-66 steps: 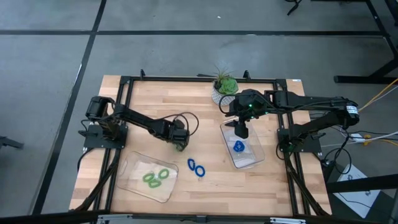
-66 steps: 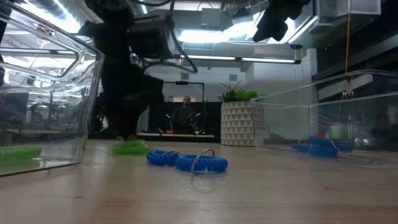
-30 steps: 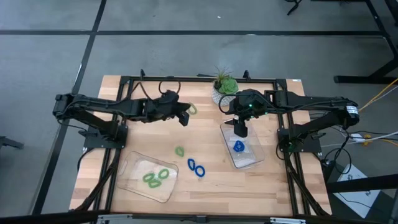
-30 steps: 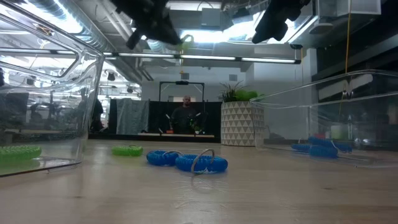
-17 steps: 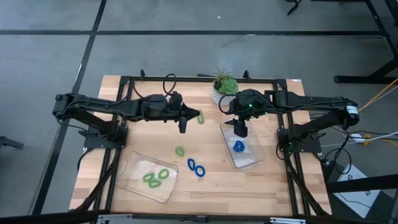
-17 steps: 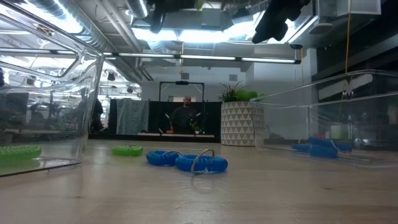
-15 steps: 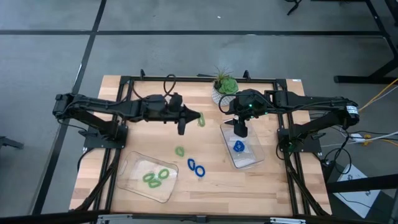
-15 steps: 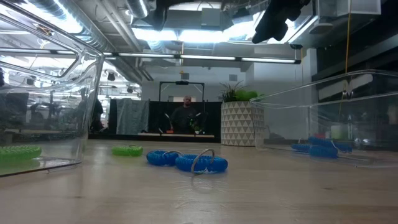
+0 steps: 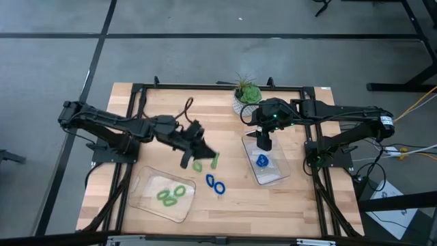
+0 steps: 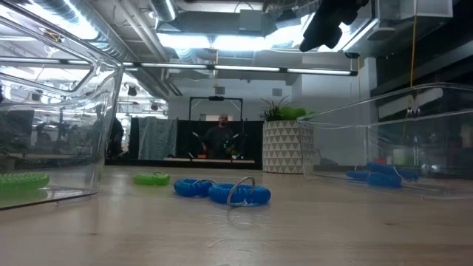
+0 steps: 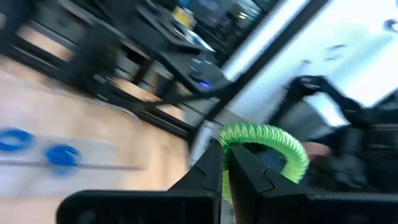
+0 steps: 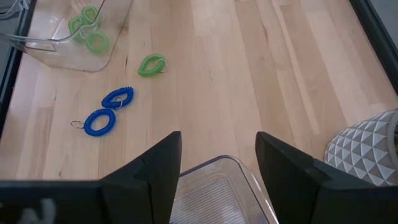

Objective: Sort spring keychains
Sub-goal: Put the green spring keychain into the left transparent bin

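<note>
Left pincer (image 11: 225,163) clenched on a ribbed green coil loop (image 11: 267,144); right pincer (image 12: 217,155) half open, unloaded.

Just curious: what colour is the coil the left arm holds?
Light green coil, clearest in the left wrist view.

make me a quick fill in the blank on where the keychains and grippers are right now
1. The left gripper is shut on a ____ keychain.
2. The two blue keychains on the bare table lie between the two clear ____.
3. The right gripper hangs open above the right tray, which holds a ____ keychain.
4. The left tray holds only ____ keychains.

Missing words: green; trays; blue; green
</note>
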{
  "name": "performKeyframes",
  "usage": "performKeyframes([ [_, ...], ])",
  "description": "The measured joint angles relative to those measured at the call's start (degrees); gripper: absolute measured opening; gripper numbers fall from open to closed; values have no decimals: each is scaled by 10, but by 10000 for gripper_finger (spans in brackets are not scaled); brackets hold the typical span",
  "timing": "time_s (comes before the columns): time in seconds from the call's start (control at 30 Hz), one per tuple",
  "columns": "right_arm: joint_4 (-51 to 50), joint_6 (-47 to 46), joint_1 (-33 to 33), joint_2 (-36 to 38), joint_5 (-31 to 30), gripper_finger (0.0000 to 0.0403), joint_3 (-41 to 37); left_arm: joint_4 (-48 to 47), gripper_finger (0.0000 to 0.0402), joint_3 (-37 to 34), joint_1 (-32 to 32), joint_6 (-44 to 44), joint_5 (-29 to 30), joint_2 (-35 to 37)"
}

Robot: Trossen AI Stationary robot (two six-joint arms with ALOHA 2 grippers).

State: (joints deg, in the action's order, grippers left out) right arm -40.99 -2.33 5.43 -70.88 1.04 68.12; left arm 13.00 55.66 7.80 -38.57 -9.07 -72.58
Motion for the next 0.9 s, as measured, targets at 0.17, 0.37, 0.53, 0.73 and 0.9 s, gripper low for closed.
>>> performKeyframes([
  [0.17, 0, 0, 0, 0, 0, 205, 0, 19, 7, 0, 62, -68, -31, 0],
  [0.37, 0, 0, 0, 0, 0, 205, 0, 23, 7, 0, 126, -174, -32, 0],
  [0.53, 0, 0, 0, 0, 0, 205, 0, -6, 7, 0, 173, -263, -33, 0],
  [0.73, 0, 0, 0, 0, 0, 205, 0, -92, 7, 0, 216, -360, -34, 0],
  [0.9, 0, 1, 0, 0, 0, 205, 0, -196, 8, 0, 235, -402, -45, 0],
])
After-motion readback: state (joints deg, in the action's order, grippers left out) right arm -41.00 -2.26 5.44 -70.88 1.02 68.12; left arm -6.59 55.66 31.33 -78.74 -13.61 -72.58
